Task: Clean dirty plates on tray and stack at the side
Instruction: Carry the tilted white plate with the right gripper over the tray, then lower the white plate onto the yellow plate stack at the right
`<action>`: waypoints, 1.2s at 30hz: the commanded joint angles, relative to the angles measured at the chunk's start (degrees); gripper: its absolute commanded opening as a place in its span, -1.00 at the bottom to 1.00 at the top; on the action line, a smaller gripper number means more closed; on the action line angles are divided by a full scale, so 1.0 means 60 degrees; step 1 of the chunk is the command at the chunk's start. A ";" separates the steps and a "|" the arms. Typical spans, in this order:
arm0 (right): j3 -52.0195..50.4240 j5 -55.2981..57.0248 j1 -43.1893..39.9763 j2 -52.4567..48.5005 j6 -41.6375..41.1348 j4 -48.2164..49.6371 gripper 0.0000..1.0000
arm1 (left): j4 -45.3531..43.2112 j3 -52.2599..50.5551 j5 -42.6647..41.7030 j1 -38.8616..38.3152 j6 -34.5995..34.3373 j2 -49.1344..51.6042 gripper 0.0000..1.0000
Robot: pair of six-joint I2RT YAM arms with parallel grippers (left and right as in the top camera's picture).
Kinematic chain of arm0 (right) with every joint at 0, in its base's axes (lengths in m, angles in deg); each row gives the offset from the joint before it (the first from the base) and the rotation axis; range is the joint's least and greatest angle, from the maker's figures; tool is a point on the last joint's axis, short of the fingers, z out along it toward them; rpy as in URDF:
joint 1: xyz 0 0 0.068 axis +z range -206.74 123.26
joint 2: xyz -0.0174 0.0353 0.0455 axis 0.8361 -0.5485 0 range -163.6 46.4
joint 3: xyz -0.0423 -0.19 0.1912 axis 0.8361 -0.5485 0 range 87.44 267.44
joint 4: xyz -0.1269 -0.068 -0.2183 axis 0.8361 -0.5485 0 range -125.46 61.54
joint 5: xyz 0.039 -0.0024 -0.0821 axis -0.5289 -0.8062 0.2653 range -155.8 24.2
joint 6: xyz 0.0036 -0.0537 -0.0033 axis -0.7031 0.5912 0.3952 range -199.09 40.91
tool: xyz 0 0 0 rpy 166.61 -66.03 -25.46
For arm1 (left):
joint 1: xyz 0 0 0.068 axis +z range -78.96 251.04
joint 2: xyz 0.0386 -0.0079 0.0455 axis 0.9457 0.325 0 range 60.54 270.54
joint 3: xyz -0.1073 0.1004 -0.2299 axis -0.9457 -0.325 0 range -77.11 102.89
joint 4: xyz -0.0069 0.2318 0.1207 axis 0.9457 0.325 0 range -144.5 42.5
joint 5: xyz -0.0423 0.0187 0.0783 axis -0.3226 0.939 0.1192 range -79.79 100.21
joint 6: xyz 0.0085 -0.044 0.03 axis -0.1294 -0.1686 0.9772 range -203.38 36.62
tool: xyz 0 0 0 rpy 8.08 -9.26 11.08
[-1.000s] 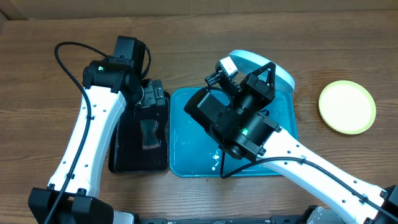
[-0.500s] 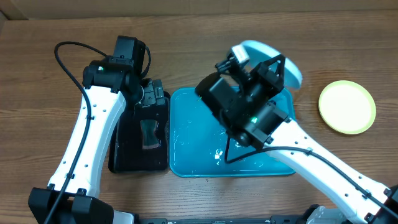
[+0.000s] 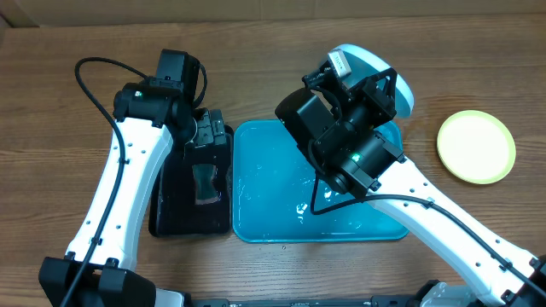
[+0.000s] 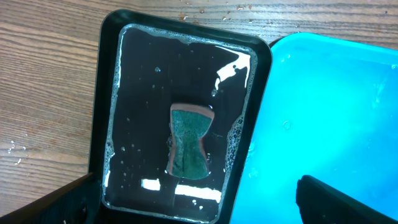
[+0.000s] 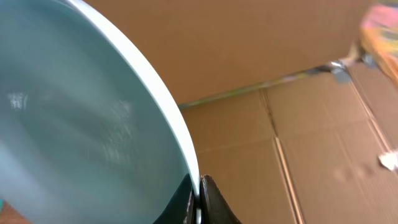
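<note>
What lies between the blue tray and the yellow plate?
Nothing. In the overhead view, only bare wooden table separates the right edge of the blue tray from the yellow plate.

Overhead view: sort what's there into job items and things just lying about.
Job: cyan plate, gripped on its rim by the right gripper; yellow-green plate on the table; blue tray.
Lying about: black tray, wet inside; sponge in it, untouched, though likely cleaning gear.

Tray (image 3: 264, 192) glossy wet plastic; table (image 3: 68, 34) matt wood grain; sponge (image 4: 188, 140) rough; black tray (image 4: 107, 93) glossy.
</note>
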 commanded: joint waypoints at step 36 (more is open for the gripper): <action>-0.1027 -1.3245 -1.0681 -0.0357 -1.0298 -0.1967 -0.92 | 0.0069 -0.0066 0.0124 0.0095 0.0211 0.0033 1.00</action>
